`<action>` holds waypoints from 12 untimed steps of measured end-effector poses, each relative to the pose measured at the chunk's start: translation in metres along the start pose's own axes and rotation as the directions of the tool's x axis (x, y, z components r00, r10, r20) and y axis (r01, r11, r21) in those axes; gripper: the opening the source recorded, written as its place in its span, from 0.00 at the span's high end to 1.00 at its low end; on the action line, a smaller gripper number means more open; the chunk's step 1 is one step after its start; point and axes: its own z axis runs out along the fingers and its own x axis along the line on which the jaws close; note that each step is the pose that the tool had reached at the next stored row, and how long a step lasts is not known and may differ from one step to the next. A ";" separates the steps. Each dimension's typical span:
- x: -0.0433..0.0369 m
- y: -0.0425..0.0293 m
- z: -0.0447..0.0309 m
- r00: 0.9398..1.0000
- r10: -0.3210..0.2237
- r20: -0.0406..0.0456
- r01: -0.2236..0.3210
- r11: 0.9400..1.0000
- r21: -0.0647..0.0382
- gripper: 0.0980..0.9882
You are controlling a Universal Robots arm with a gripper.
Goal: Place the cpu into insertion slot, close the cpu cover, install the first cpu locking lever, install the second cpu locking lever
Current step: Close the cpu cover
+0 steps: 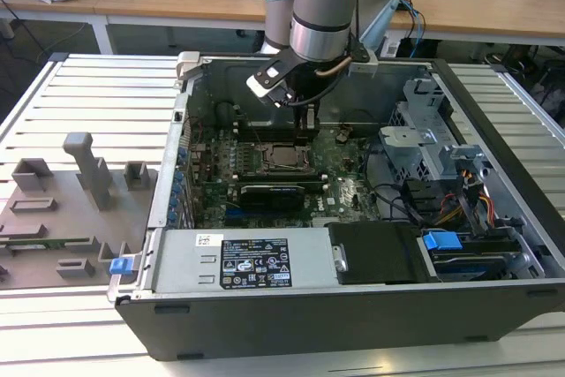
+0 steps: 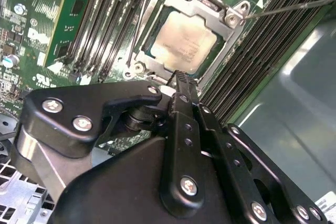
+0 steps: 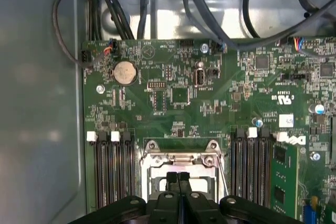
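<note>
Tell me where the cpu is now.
In the second wrist view the cpu lies framed by the cover, between two banks of memory slots, just beyond the gripper. In the exterior view it is near the case's middle.

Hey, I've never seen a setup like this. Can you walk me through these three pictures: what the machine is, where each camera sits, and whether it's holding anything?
The machine is a robot arm reaching down into an open computer case, which lies on a slatted metal table. The exterior view comes from a camera standing off the arm. Both wrist views come from cameras riding on the arm, looking past its black gripper at the green circuit board. In the second wrist view the cpu, a dull silver square, sits on the board, and the cpu cover seems to lie down around it. The gripper's fingers are pressed together close to the cover's edge, and nothing shows between them. On the exterior view's left lies a grey tray of holders.
</note>
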 end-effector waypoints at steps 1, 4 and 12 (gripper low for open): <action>-0.0001 -0.0016 0.0000 1.000 0.000 0.000 0.000 1.000 0.000 0.99; -0.0001 -0.0058 0.0002 1.000 0.000 0.000 0.000 1.000 0.000 0.99; -0.0004 -0.0161 0.0005 1.000 0.000 0.000 0.000 1.000 0.000 0.99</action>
